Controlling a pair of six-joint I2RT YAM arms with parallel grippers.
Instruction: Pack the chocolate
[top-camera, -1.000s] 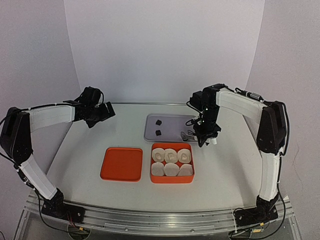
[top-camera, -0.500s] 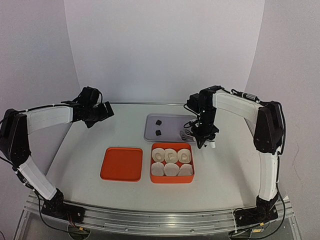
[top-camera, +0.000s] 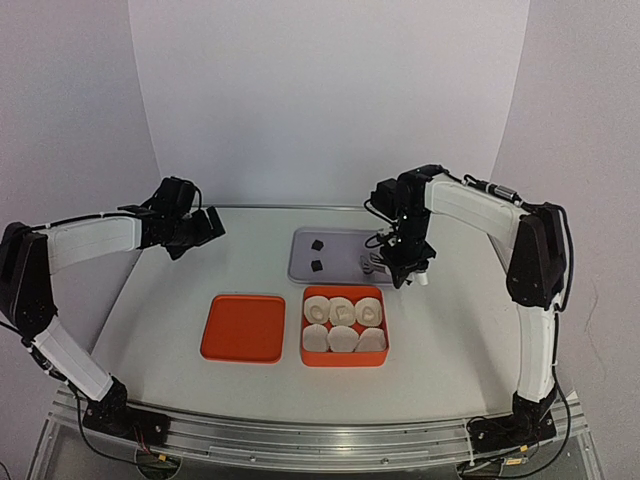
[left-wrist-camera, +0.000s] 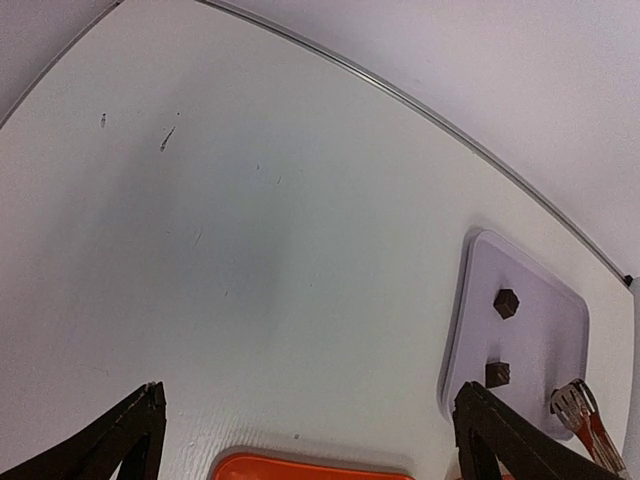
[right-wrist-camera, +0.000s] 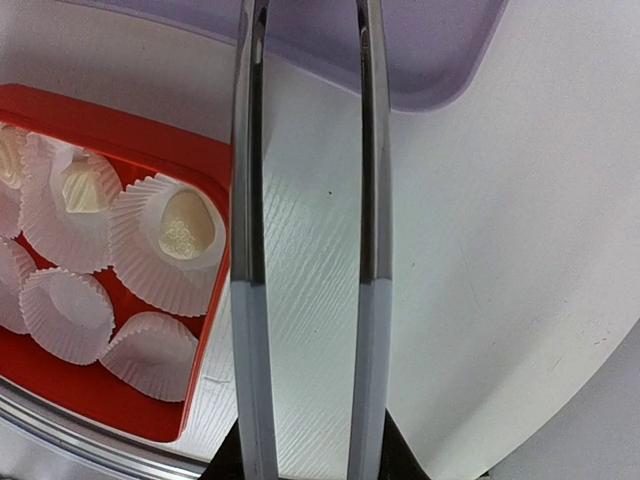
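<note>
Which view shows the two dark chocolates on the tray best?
Left wrist: the far chocolate and near chocolate show clear and unblocked on the tray. Top external shows both only as small dark specks. Right wrist shows just a tray corner past the tongs, neither chocolate.

Bright, even, diffuse light falls from above and gives the white table (top-camera: 250, 270) a faint violet cast. The top view is slightly soft, and small details stay unresolved. In the left wrist view a broad, soft-edged grey shade crosses the table's middle, and lens distortion bows the far edge into a curve. The left gripper (left-wrist-camera: 305, 445) shows its fingers (left-wrist-camera: 125, 440) as near-black silhouettes. In the right wrist view the tongs (right-wrist-camera: 247, 300), close to the lens, carry bright glare and dark reflected bands. The paper cups (right-wrist-camera: 165, 245) look sharp.
</note>
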